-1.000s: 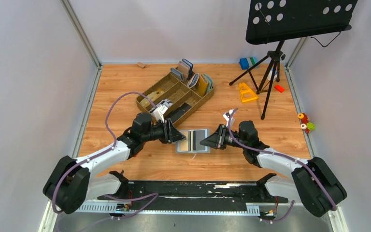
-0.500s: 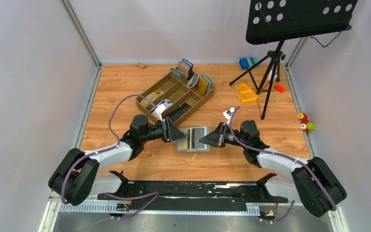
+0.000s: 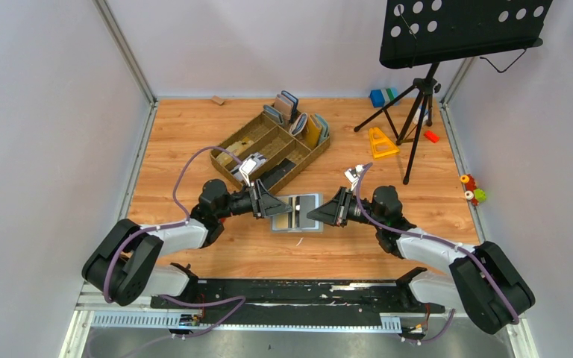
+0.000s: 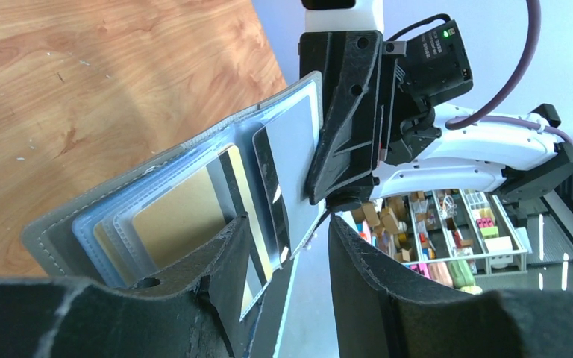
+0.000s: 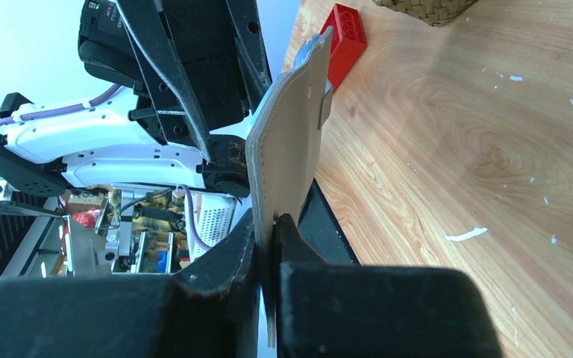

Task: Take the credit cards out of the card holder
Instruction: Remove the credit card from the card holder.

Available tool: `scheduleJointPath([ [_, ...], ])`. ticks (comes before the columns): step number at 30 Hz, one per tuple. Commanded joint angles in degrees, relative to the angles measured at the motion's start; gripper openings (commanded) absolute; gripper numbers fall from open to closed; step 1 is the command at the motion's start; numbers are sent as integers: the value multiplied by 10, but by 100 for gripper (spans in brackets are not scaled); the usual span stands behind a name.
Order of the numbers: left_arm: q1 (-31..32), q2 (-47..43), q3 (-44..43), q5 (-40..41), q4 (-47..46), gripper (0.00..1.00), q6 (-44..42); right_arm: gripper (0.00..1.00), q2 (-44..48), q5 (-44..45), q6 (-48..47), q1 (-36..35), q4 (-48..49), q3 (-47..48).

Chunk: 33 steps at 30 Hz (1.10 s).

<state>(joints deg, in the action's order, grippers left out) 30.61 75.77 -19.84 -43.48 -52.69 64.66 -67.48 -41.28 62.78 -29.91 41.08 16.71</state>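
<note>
Card holder [image 3: 299, 215], grey, spread open between both claws: right claw [image 5: 267, 221] clamped on the flap nearest it, seemingly as an anchor; left claw [image 4: 287, 233] parted astride the cards' [image 4: 270, 175] edge, apparently ready to pinch one out.

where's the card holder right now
Top view, mid-table: the card holder is open between the left gripper and right gripper, beside the brown tray.
</note>
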Motion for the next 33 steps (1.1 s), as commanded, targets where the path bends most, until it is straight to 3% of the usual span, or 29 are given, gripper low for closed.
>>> scheduleJointPath([
  [1,-1,-5,5,-6,-26,50,2,0,-3,-14,11,0,62,2],
  [14,-1,10,5,-1,-37,48,6,0,-45,-28,55,-1,144,-2],
  [25,8,7,-5,7,24,46,-9,0,-57,-29,60,-11,168,5],
  [33,16,61,5,-8,-142,31,84,0,-73,-30,69,-16,197,6],
])
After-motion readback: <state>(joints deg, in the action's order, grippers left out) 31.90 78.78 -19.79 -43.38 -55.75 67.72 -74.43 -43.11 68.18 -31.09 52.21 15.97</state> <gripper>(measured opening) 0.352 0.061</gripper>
